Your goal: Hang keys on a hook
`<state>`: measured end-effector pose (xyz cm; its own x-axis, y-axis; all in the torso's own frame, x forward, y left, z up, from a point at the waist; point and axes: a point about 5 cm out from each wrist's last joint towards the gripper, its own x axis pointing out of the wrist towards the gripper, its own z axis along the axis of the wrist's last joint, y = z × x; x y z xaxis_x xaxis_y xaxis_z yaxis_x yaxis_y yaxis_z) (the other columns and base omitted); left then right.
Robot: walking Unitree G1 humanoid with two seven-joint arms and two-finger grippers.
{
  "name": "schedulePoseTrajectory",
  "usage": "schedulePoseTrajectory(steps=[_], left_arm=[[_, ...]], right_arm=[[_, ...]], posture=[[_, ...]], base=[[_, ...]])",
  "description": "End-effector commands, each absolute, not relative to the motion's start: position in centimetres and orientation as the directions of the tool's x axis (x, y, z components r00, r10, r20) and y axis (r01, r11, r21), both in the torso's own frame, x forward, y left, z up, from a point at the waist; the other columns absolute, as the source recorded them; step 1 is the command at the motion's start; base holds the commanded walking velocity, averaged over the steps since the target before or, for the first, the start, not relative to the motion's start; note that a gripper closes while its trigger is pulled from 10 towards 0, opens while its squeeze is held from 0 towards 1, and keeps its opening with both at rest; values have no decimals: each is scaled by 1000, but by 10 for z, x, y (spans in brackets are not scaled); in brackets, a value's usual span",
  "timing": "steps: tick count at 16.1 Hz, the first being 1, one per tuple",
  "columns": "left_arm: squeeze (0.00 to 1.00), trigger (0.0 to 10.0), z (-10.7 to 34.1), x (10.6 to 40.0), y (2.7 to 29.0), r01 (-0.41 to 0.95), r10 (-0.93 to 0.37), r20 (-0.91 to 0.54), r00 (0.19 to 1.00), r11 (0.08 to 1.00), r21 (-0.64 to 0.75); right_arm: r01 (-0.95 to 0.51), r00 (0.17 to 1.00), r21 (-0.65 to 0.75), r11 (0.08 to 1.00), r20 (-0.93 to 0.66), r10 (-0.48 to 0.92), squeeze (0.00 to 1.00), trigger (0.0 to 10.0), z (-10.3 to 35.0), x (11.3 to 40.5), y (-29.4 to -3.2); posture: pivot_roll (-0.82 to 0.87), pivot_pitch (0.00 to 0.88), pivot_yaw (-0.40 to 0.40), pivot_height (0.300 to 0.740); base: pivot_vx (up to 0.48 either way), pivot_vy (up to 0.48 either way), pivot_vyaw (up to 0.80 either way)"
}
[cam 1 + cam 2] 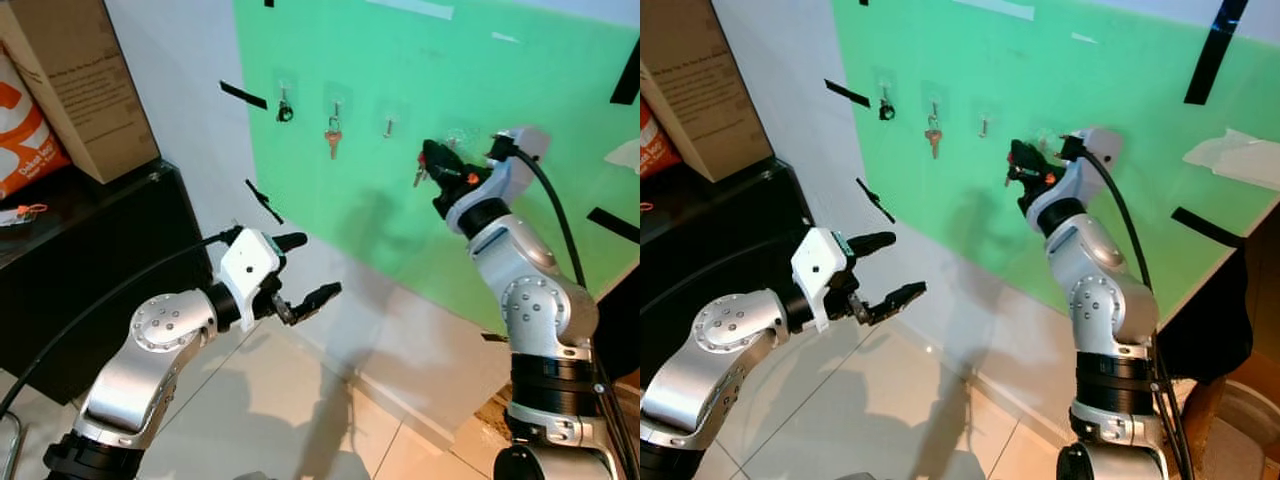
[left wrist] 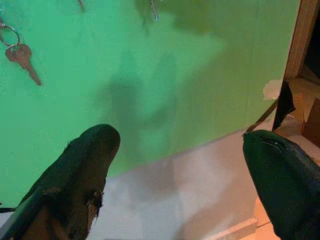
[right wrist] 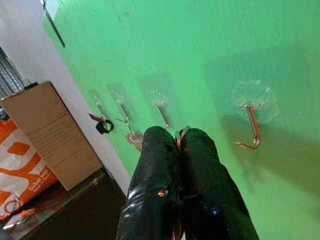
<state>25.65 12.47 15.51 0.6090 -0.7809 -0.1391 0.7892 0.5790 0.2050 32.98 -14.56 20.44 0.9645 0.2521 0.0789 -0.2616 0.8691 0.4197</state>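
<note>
Left fingers spread; right fingers pinching small silvery keys beside hook.

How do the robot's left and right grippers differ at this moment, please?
The left gripper is held low, away from the green board, while the right gripper is raised close to the board by the rightmost hook. The left gripper's jaws are spread wide and hold nothing; the right gripper's jaws are pressed together on a key. Both have two long black fingers on a silver arm.
</note>
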Motion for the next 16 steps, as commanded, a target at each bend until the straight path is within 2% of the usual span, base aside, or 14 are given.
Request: schedulePoseTrajectory(steps=[1,4,7,12,16], left_arm=[[0,10000,158,254,124,797,-790,-140,597,566,211],[0,10000,159,254,125,798,-791,-142,596,563,214],[0,10000,159,255,125,801,-793,-145,592,559,214],[0,10000,158,255,124,804,-795,-148,588,555,213],[0,10000,158,255,124,805,-796,-150,587,554,214]], right_arm=[[-259,966,419,870,101,239,0,10000,210,333,-146],[-224,975,426,877,93,204,0,10000,208,337,-150],[-161,987,435,886,93,134,0,10000,210,340,-165],[-125,991,425,897,88,96,0,10000,209,332,-187],[-102,995,423,900,59,85,0,10000,201,325,-191]], posture=[[-44,0,-2,740],[-42,0,3,740],[-42,0,7,740],[-48,0,10,740],[-46,0,10,740]], base=[[0,0,0],[0,0,0],[0,0,0],[0,0,0],[0,0,0]])
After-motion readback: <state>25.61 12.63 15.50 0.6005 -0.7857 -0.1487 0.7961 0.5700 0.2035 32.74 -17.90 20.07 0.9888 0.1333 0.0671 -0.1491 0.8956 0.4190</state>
